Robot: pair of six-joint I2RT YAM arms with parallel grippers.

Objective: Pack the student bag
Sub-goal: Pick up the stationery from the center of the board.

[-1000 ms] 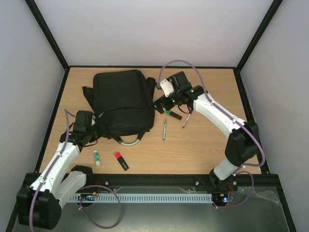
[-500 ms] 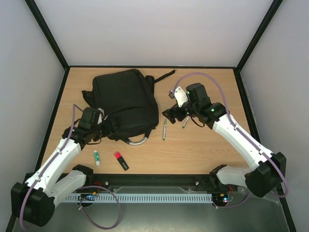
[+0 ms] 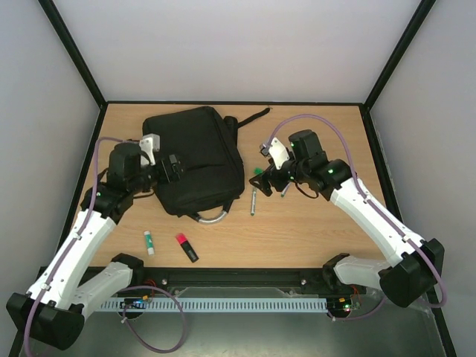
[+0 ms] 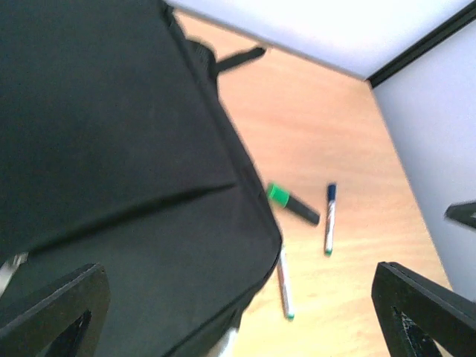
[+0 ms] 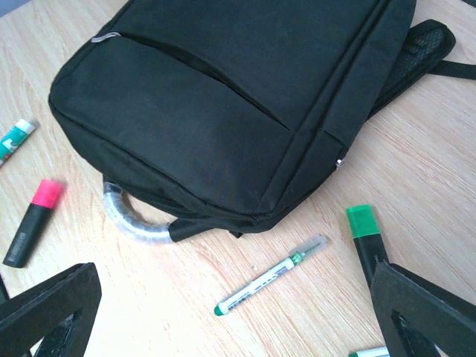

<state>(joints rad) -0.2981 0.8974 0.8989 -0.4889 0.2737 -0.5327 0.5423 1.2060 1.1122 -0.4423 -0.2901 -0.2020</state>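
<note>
The student bag [image 3: 195, 158], a large black backpack, lies flat at the back left of the table, its grey handle [image 3: 211, 217] pointing toward me. My left gripper [image 3: 172, 169] hovers open over the bag's left part; in the left wrist view the bag [image 4: 111, 163] fills only the left part of the space between the fingers [image 4: 52, 316]. My right gripper [image 3: 262, 179] is open just right of the bag, above the pens. The right wrist view shows the bag [image 5: 223, 97], its handle [image 5: 132, 221] and a green-tipped pen [image 5: 271, 275] below the wide jaws.
A green highlighter [image 5: 366, 236] and a second pen [image 3: 285, 189] lie under my right gripper. The green-tipped pen [image 3: 253, 201] rests beside the bag's corner. A pink highlighter [image 3: 186, 247] and a glue stick [image 3: 149, 242] lie near the front left. A bag strap [image 3: 251, 117] trails back right.
My left gripper opened, let go of the bag's left edge and lifted over the bag. My right gripper drew back from the bag's corner to above the pens, and the bag shifted slightly.
</note>
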